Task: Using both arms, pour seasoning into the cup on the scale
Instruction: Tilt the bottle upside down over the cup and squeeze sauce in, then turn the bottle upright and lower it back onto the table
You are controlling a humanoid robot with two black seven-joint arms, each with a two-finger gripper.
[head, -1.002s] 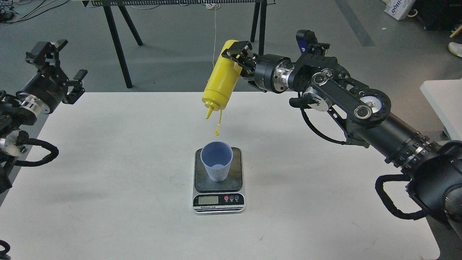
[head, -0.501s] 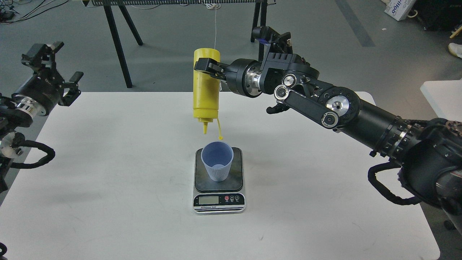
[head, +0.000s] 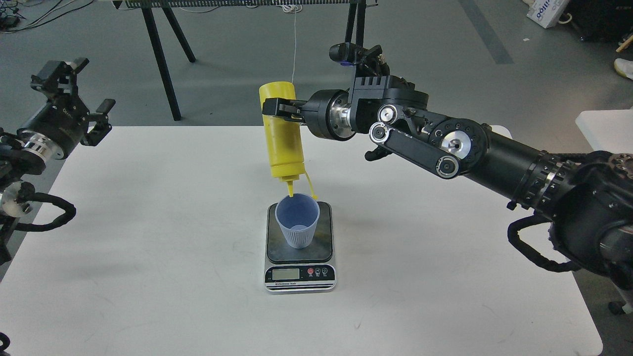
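The light blue ribbed cup (head: 296, 221) stands upright on the dark platform of the scale (head: 300, 252) in the middle of the white table. My right gripper (head: 278, 109) is shut on the yellow seasoning bottle (head: 280, 141), gripping its upper body. The bottle hangs upside down, nozzle down, with the nozzle tip just above the cup's far rim and the tethered cap dangling beside it. My left gripper (head: 74, 94) is open and empty, held above the table's far left corner, well away from the cup.
The white table (head: 148, 257) spreads around the scale. A black-legged stand (head: 160, 59) sits on the floor behind the table. Another white table edge (head: 606, 131) shows at the right.
My right arm has swung left and lowered the bottle from tilted and high to upside down with its nozzle at the cup's rim. My left arm has barely moved.
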